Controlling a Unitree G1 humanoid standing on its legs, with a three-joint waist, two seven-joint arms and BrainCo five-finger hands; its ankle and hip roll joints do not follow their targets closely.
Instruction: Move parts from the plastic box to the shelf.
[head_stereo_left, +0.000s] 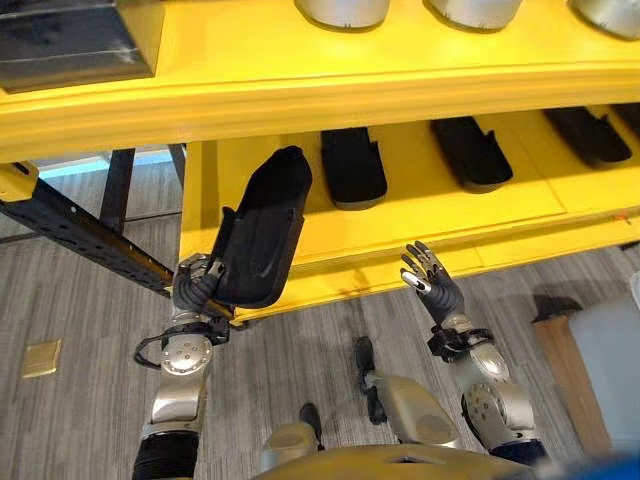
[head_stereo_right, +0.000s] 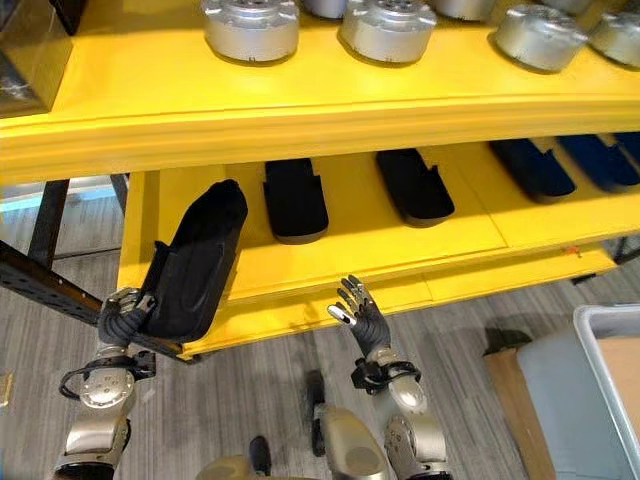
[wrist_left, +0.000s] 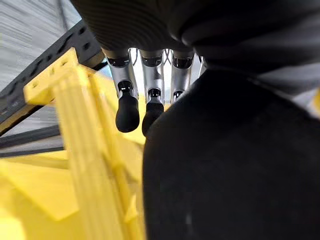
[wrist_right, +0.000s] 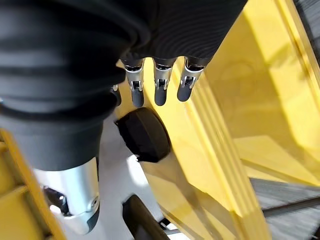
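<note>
The yellow shelf (head_stereo_left: 300, 75) fills the view ahead, two tiers of it. Silver round parts (head_stereo_right: 251, 28) line the upper tier, and a dark box (head_stereo_left: 60, 40) sits at its left end. On the lower tier, black parts (head_stereo_left: 353, 166) lie in a row, well apart from one another. A black perforated rail (head_stereo_left: 80, 235) runs off to the left of the shelf, over grey plank floor (head_stereo_left: 70, 400). At the far right, the rim of a grey bin (head_stereo_right: 600, 350) shows beside a brown board (head_stereo_left: 570, 380).

Now the action: the left hand (head_stereo_left: 195, 285) grips a long black part (head_stereo_left: 262, 232) by its lower end, fingers curled round it, and holds it tilted up with its tip over the front left of the lower tier. In the wrist view the fingers (wrist_left: 127, 107) show beside the part's dark bulk.

The right hand (head_stereo_left: 430, 275) hangs just below the shelf's front edge, fingers loosely spread, holding nothing.
</note>
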